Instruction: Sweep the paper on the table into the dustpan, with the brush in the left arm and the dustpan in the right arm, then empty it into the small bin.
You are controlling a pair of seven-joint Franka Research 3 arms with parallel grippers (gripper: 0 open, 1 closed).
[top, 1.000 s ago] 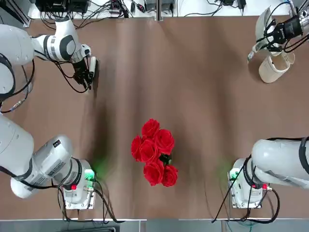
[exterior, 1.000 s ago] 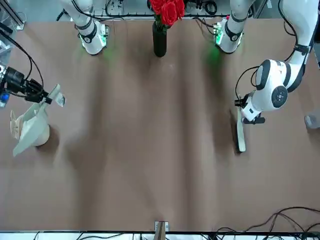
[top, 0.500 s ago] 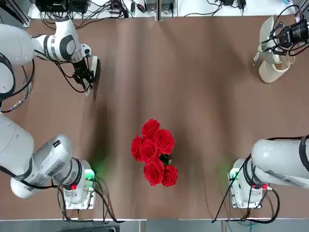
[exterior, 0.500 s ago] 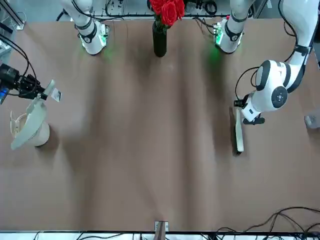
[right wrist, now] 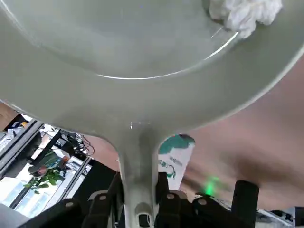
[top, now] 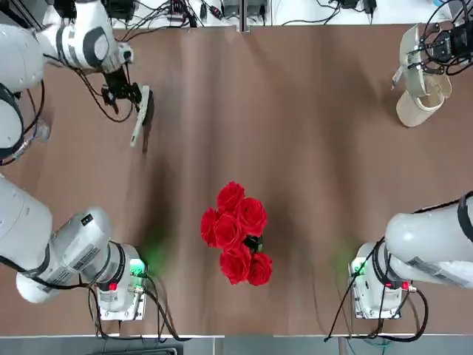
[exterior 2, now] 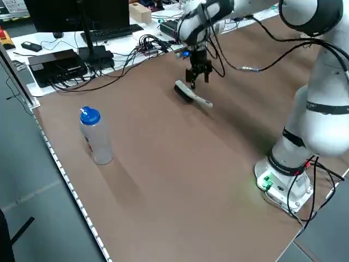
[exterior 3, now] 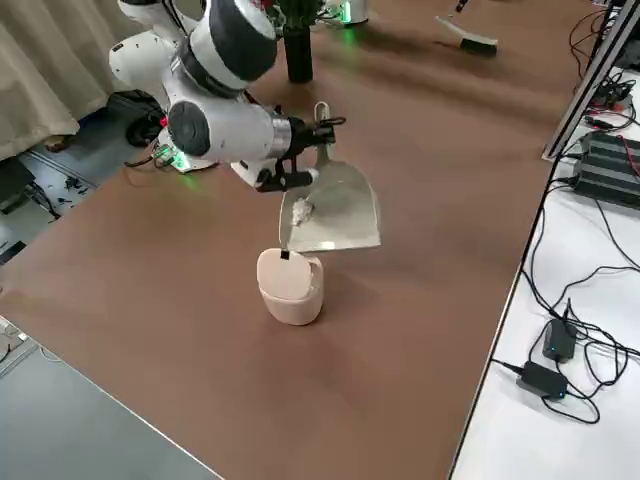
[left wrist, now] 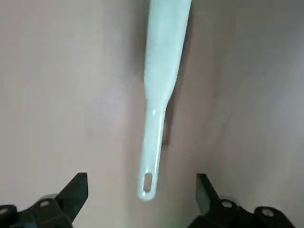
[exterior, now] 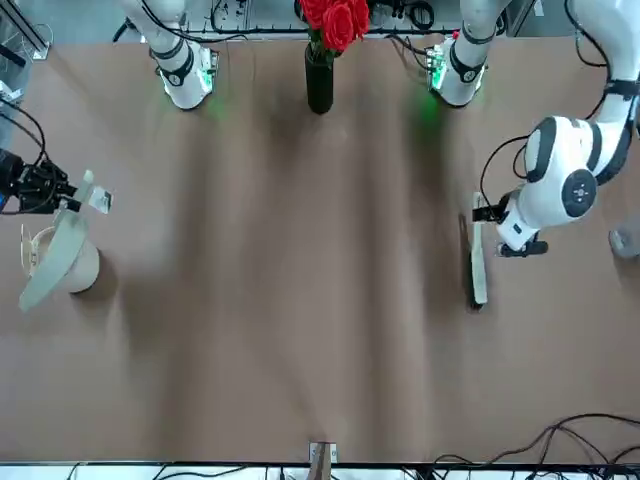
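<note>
Paper point(exterior 3: 301, 211) lies in the dustpan point(exterior 3: 334, 212), whose scoop is above the bin point(exterior 3: 290, 287).

Flanking the roses point(top: 236, 234), 2 white, rounded robot arms show dark joint rings and black cables. Each base, nearer the robot than the roses, carries 1 green glow and 1 red light; black 2-finger grippers show silvery screws.
</note>
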